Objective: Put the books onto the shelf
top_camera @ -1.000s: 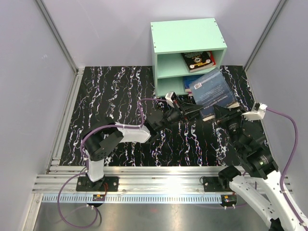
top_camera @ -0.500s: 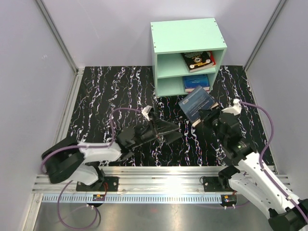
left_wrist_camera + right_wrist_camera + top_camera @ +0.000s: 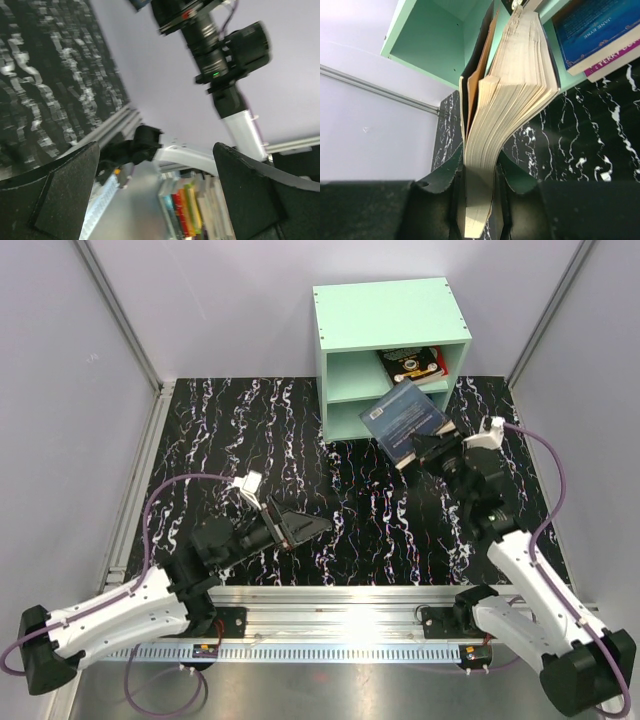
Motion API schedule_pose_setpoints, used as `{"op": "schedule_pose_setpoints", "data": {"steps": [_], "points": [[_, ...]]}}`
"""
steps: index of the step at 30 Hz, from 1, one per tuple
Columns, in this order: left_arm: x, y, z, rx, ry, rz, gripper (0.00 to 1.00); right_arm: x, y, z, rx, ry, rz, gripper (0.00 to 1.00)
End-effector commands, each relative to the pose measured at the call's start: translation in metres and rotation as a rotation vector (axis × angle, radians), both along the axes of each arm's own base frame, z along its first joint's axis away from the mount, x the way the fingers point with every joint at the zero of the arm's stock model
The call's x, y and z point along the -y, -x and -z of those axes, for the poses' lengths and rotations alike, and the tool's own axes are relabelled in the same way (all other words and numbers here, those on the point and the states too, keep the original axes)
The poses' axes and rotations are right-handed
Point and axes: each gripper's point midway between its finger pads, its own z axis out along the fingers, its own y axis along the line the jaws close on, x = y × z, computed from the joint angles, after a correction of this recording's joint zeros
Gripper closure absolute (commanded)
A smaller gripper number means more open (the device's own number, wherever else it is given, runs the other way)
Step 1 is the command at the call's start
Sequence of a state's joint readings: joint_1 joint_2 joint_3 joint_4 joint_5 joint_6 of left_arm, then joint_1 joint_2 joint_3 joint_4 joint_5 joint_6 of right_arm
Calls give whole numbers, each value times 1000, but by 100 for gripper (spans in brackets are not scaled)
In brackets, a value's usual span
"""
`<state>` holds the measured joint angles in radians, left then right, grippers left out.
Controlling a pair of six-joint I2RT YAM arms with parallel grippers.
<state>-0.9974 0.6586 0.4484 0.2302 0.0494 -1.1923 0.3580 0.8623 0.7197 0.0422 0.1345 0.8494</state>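
Right end effector (image 3: 425,448): clamped on the edge of a dark blue book (image 3: 405,418).
Dark blue book: tilted, in front of the shelf's (image 3: 390,315) lower compartment.
Shelf: back edge of the worktop (image 3: 230,440).
Left end effector (image 3: 312,527): jaws wide apart, empty, near the worktop's front edge.

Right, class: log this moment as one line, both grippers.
left gripper: open, empty | right gripper: shut on dark blue paperback book | mint-green wooden shelf: held book at its open front

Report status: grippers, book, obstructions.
Left gripper open, empty. Right gripper shut on blue book, tilted before the shelf. Nothing seen between.
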Motion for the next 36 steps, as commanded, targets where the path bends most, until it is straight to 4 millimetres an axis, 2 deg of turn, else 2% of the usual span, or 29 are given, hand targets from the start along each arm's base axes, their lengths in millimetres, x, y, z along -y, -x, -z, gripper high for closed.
{"op": "schedule_pose_setpoints", "data": {"steps": [1,2,3,5,6,7,8,9,11,12,17,20,24,25,27,31,34,36], "points": [[-20,-7,55,-31,-209,-80,1,-3,-8,-99,280,-130,-46,100],[-25,-5,58,-36,-216,-86,1,-2,-15,-99,277,-132,-45,100],[-29,-4,71,-57,-245,-91,1,6,-20,-104,294,-144,-33,100],[-36,-3,76,-60,-250,-111,1,11,-32,-103,283,-166,-40,100],[-41,-2,86,-81,-281,-122,1,22,-39,-106,296,-174,-28,100],[-46,-3,87,-77,-280,-142,1,27,-44,-106,300,-189,-27,100],[-49,-4,88,-79,-281,-153,1,33,-56,-98,272,-227,-23,100],[-52,-4,95,-91,-297,-162,1,44,-62,-102,295,-239,-21,100],[-55,-5,95,-90,-287,-178,1,54,-81,-95,279,-271,-15,100],[-55,-5,98,-94,-292,-178,1,64,-86,-100,305,-269,-5,100],[-54,-7,107,-108,-321,-185,1,79,-117,-97,298,-283,23,100],[-51,-9,110,-111,-328,-184,1,80,-127,-101,332,-311,3,100],[-49,-11,112,-112,-337,-183,1,82,-134,-98,359,-423,-57,100],[-48,-11,113,-114,-343,-180,1,81,-139,-89,344,-443,-74,100],[-48,-11,115,-115,-351,-179,1,82,-137,-87,354,-494,-95,100],[-47,-10,116,-118,-346,-175,1,84,-140,-62,320,-544,-92,100],[-49,-10,117,-119,-351,-178,1,82,-128,-67,339,-578,-146,100],[-49,-10,118,-120,-354,-179,1,74,-115,-77,350,-605,-223,100]]}}
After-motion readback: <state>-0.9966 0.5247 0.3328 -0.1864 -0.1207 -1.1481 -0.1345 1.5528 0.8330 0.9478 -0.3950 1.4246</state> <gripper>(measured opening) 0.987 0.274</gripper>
